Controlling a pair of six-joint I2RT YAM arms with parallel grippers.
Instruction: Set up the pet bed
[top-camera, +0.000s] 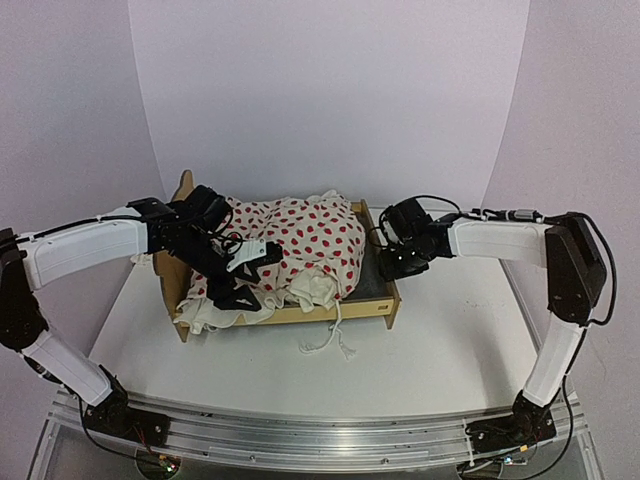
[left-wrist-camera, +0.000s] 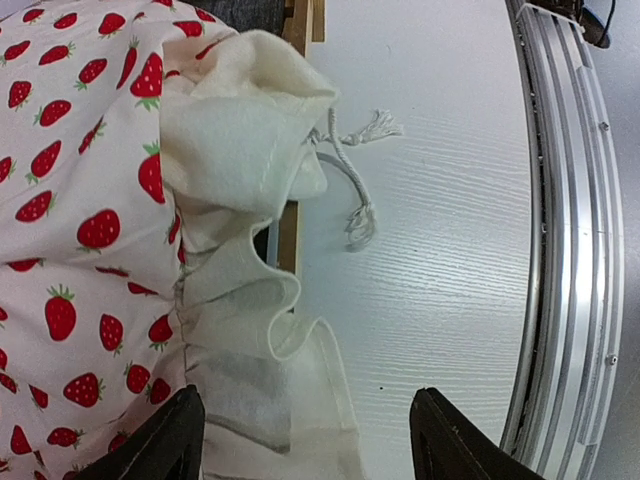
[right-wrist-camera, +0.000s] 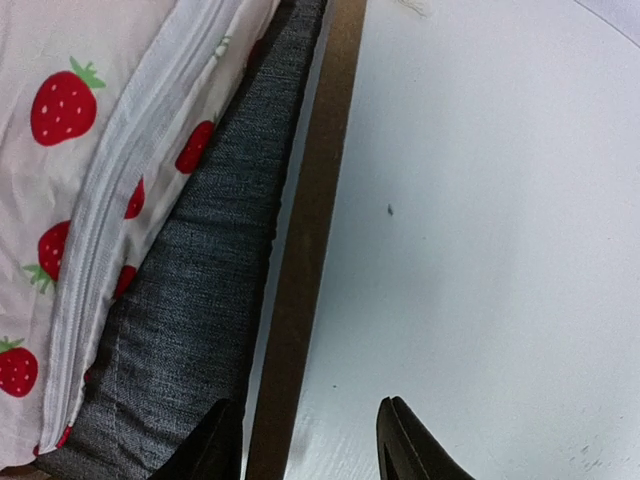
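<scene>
Plywood pet bed is sitting mid-table, headboard at nine o'clock, strawberry blanket heaped inside. Left gripper is hovering released over the ruffle at seven o'clock, likely to spread it. Right gripper, also released, is straddling the three o'clock rail, probably to steady the frame.

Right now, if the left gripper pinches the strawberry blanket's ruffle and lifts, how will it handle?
Likely floppy: the strawberry blanket lies bunched in soft folds, so it should drape and sag. Probably light; the ruffle looks like thin fabric. It may snag or drag: it overhangs the rail of the pet bed, and a cord trails on the table.
</scene>
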